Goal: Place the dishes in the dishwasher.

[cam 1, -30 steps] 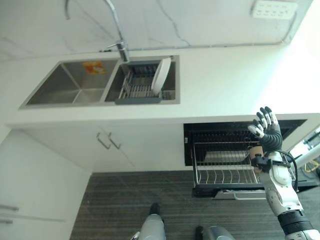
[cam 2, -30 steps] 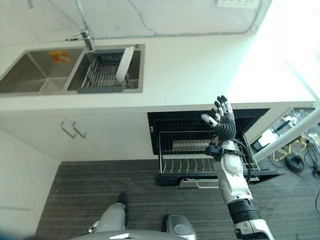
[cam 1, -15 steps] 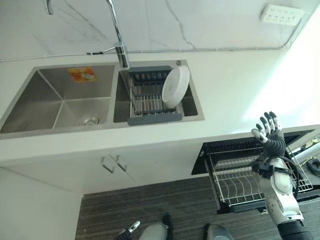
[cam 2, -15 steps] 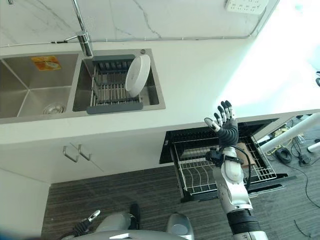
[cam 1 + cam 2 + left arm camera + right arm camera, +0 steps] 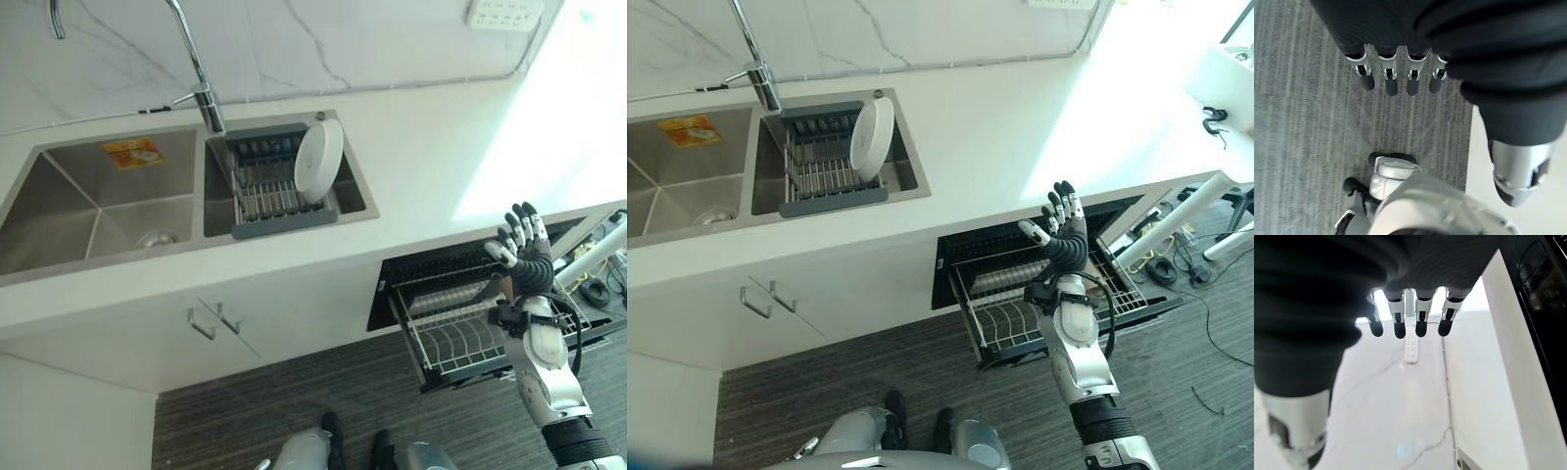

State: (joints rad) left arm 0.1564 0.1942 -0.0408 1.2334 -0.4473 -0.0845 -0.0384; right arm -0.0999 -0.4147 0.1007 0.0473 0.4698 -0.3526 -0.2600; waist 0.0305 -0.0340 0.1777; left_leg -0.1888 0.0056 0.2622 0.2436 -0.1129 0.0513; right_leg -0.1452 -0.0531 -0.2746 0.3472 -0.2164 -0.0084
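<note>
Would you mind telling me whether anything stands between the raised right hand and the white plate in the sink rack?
Nothing visible does. The right hand, fingers straight and holding nothing, is raised over the pulled-out dishwasher rack. Bare countertop lies between it and the white plate, which stands on edge in the drying rack in the sink.

silver arm, dark ribbed right hand

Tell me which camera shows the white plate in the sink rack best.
The left eye view: the white plate stands on edge in the sink rack, unobstructed. The right eye view shows the same scene. The wrist views face floor and wall past each open hand.
</note>
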